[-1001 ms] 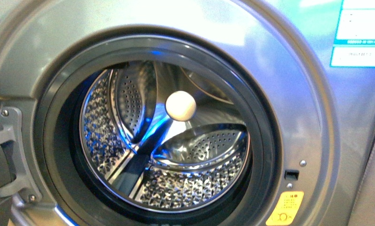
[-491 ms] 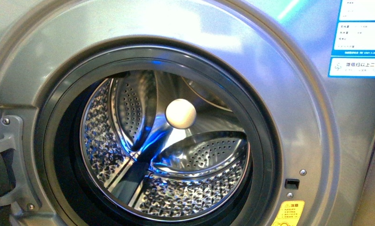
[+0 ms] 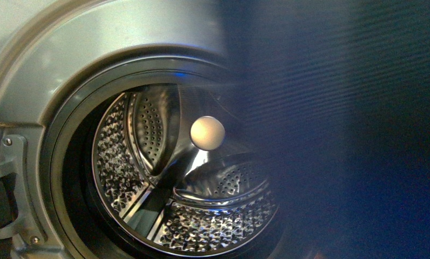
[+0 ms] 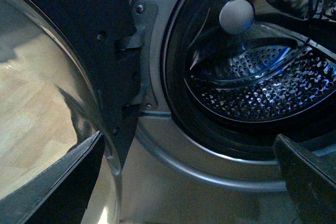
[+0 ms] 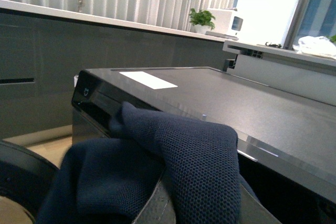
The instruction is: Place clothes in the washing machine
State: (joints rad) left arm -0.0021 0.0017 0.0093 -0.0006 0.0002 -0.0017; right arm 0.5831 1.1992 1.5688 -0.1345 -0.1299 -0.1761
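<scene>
The washing machine [image 3: 83, 43] fills the front view, silver-grey, with its round mouth open onto the shiny perforated drum [image 3: 202, 221] and white hub [image 3: 207, 133]. The clothes [image 3: 353, 135], dark navy knit fabric, hang close before the camera and hide the right half of the machine. In the right wrist view my right gripper [image 5: 173, 198] is shut on the clothes [image 5: 194, 166], which drape over its fingers. My left gripper [image 4: 194, 182] is open and empty, below the mouth's lower rim, near the door hinge [image 4: 139, 51].
The open door's glass [image 4: 47, 93] and dark frame stand beside the left gripper. The machine's dark flat top [image 5: 236, 103] shows in the right wrist view, with a counter, a plant [image 5: 202, 19] and windows behind. Wooden floor [image 4: 31, 145] lies below.
The navy clothes have come into the front view from the right and now cover the machine's right side and its labels. The drum looks unchanged.
</scene>
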